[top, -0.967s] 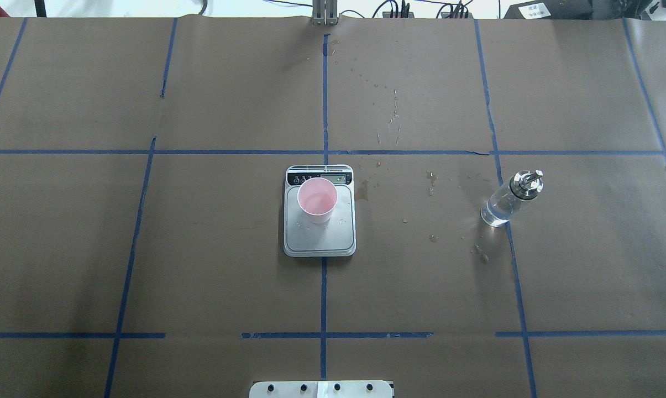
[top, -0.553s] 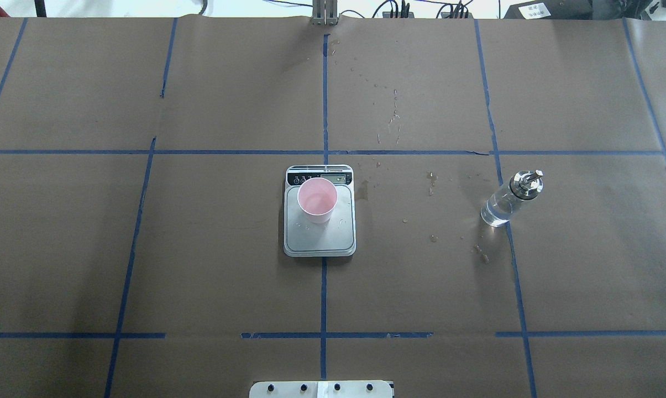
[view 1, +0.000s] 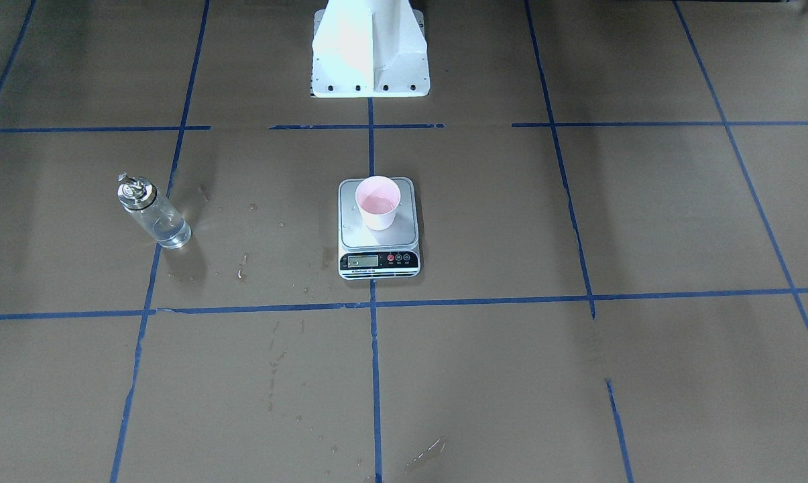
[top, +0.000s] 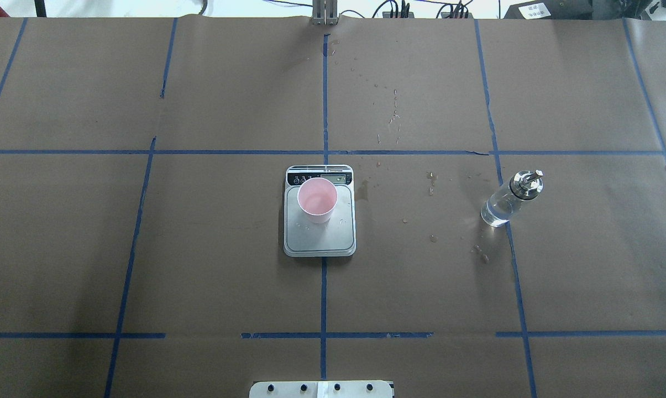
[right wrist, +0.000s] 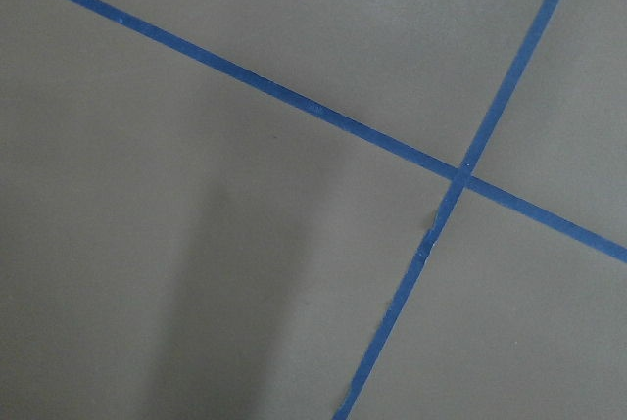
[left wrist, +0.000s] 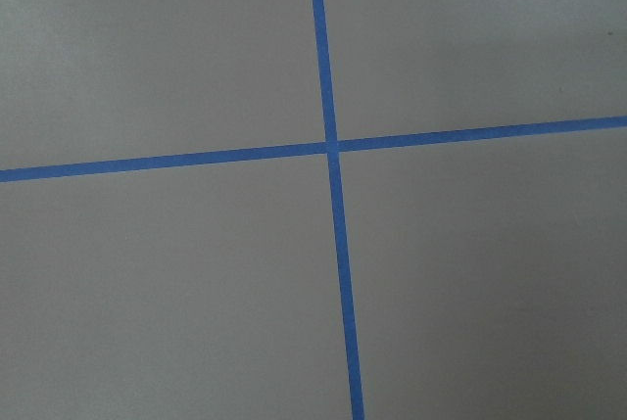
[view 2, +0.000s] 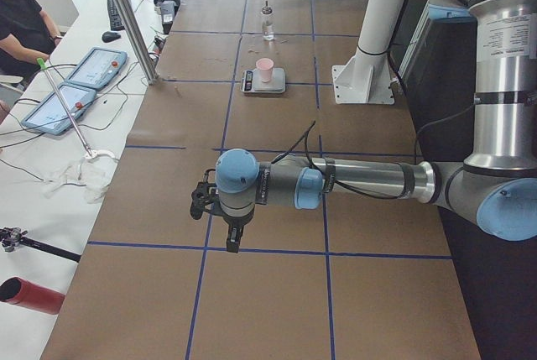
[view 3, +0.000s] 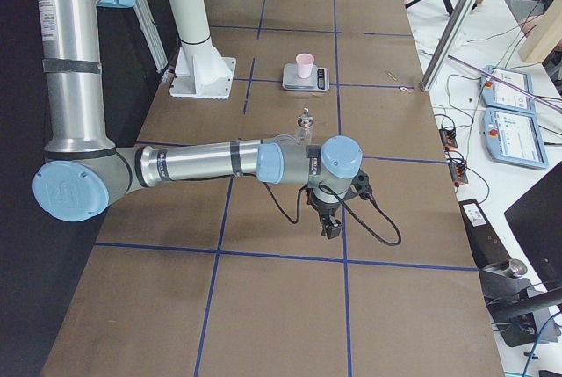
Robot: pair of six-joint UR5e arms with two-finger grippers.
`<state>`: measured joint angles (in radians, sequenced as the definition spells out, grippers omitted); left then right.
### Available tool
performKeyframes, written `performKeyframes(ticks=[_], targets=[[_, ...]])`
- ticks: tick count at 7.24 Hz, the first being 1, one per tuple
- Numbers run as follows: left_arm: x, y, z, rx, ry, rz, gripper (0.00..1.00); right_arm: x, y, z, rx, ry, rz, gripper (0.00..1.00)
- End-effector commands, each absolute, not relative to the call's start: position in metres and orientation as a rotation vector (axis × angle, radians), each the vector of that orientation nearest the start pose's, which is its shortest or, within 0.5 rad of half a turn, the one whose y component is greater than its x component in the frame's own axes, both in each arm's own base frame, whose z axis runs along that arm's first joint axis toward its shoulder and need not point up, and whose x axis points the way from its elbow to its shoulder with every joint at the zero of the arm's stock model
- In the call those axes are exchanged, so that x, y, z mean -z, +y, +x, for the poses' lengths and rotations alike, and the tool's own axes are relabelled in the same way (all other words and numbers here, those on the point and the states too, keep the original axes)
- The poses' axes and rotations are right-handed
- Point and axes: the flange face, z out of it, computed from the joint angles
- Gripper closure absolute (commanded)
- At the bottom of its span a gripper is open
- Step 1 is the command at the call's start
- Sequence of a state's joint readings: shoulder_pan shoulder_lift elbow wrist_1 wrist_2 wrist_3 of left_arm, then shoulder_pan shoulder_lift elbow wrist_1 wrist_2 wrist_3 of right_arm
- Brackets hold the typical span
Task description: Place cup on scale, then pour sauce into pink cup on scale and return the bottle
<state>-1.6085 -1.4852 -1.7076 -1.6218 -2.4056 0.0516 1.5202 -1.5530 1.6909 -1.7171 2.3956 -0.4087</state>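
The pale pink cup stands upright on the silver scale at the middle of the table, toward the display end of its platform. Off to the robot's right, the clear glass bottle with its silver spout cap stands alone on the paper, clear sauce in its lower part. No gripper is near either. My left gripper hangs over the paper far from the scale, at the table's left end. My right gripper hangs at the right end. For both I cannot tell whether they are open or shut.
Wet spots dot the brown paper between scale and bottle. The white robot base stands behind the scale. A side bench with tablets, cables and a seated person runs along the operators' side.
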Motion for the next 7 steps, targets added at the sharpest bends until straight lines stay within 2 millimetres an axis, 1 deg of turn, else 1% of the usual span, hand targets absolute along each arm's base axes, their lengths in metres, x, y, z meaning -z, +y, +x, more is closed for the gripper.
performKeyframes(ticks=[1,2,3,4,5,7], targets=[[-0.6224,-0.4585,-0.0735,-0.063,0.831,0.13,0.0,-0.6021,-0.4973,0.0349,0.432,-0.82,0.148,0.0],[-0.6224,-0.4585,-0.0735,-0.063,0.831,0.13,0.0,-0.6023,-0.4995,0.0352,0.439,-0.811,0.165,0.0],[-0.6222,-0.4586,-0.0735,-0.063,0.831,0.131,0.0,-0.6016,-0.5002,0.0352,0.398,-0.813,0.148,0.0],[-0.6214,-0.4594,-0.0735,-0.064,0.83,0.134,0.0,-0.5973,-0.5024,0.0349,0.183,-0.823,0.063,0.0],[-0.6221,-0.4587,-0.0735,-0.064,0.831,0.133,0.0,-0.5925,-0.5032,0.0347,0.064,-0.826,0.019,0.0],[-0.6221,-0.4593,-0.0735,-0.064,0.831,0.133,0.0,-0.5968,-0.5031,0.0351,0.05,-0.82,0.006,0.0]])
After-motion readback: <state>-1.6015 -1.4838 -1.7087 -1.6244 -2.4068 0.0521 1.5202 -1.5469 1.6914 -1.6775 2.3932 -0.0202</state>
